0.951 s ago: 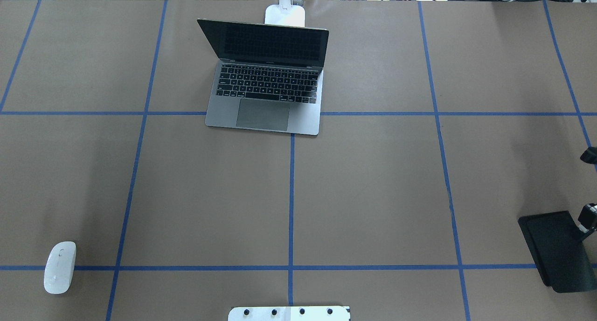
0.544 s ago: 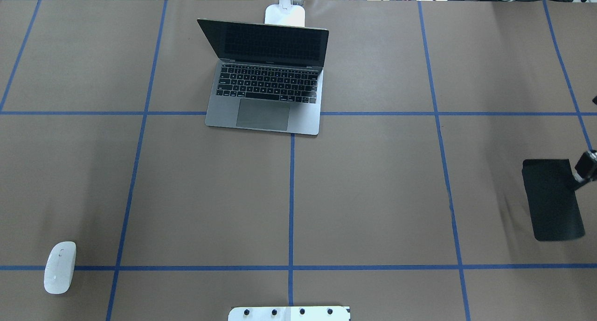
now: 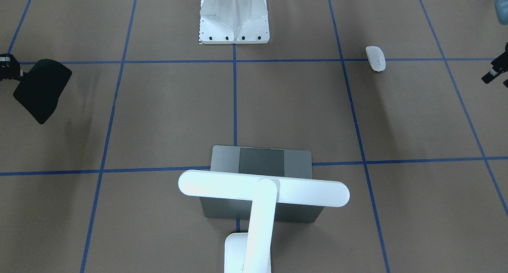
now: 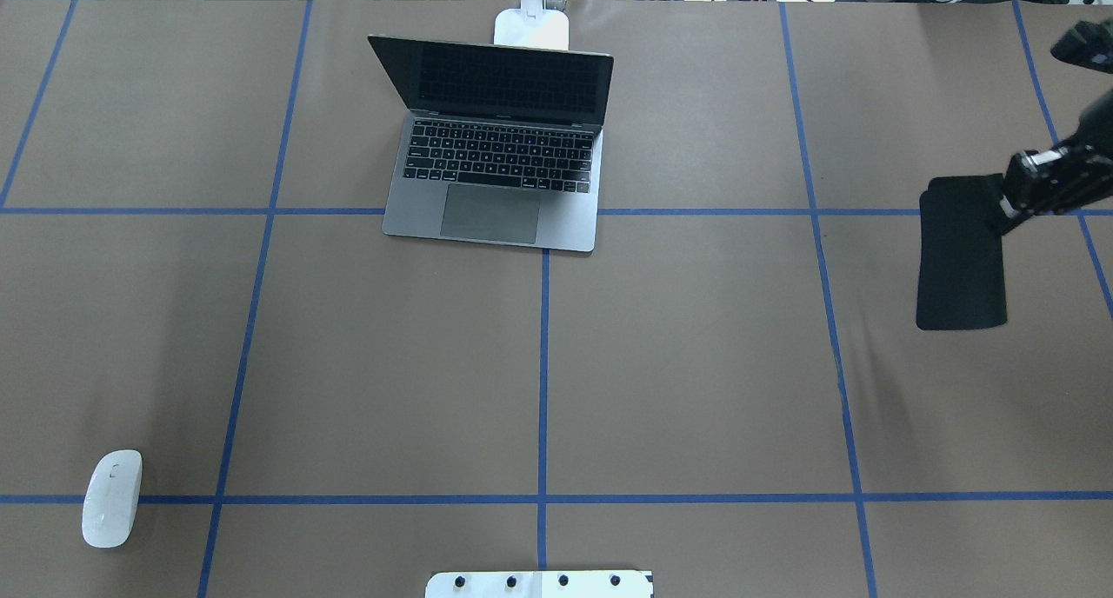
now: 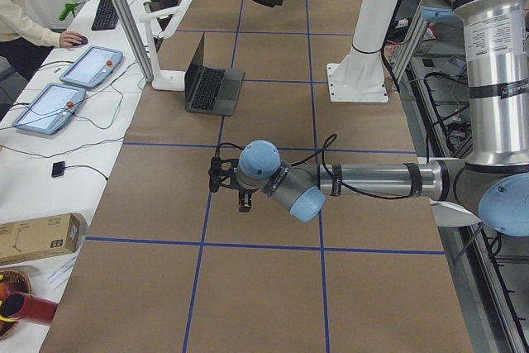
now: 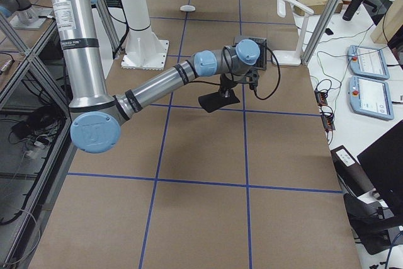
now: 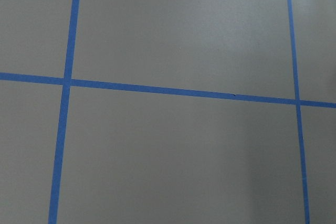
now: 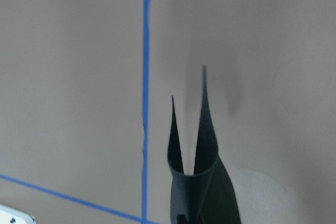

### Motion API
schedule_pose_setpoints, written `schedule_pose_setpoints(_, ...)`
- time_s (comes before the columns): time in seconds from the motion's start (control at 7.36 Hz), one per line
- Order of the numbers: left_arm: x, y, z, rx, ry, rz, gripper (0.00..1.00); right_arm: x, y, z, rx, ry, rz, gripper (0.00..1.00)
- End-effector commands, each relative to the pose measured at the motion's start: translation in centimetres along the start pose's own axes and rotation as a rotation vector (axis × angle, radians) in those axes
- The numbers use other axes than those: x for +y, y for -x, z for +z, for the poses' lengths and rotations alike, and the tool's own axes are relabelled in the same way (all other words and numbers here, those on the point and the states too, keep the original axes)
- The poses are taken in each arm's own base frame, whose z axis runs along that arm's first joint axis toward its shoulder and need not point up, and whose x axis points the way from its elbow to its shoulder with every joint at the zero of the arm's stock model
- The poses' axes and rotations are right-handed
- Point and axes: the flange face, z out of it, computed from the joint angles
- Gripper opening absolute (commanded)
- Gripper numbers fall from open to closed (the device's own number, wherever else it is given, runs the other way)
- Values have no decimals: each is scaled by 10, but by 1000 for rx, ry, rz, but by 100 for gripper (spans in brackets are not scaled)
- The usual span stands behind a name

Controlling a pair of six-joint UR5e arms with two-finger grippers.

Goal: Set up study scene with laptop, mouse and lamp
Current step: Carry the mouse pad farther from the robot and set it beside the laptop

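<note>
The laptop [image 4: 496, 172] stands open at the table's far middle, screen dark; the front-facing view shows its trackpad [image 3: 262, 162]. The white lamp [image 3: 264, 191] stands behind it, bar head over the lid, base [image 4: 531, 26] at the far edge. The white mouse [image 4: 111, 498] lies at the near left, also in the front-facing view [image 3: 375, 58]. My right gripper [image 4: 1007, 207] is shut on a thin black mat [image 4: 961, 259], held above the table at the right; the mat sags in the right wrist view [image 8: 197, 182]. My left gripper [image 3: 494, 70] hovers over bare table near the mouse; its jaws do not show clearly.
A white bolted metal mount [image 4: 539, 583] stands at the near middle edge, also in the front-facing view [image 3: 234, 15]. Blue tape lines divide the brown table [image 4: 696, 363] into squares. Tablets and cables lie beyond the table's far edge [image 5: 87, 64].
My right gripper has carried the black mat from the near right corner toward the far side and slightly inward. Laptop, lamp and mouse have not moved.
</note>
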Motion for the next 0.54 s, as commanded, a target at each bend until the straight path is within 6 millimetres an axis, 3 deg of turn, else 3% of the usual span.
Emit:
schedule_pose_setpoints(0.0, -1, 7, -2, -5, -5, -6, 96, -27, 73, -8, 63, -66, 33, 0)
schedule_pose_setpoints(0.41, -1, 12, -4, -7, -9, -4, 96, -61, 134, 2, 123, -112, 94, 0)
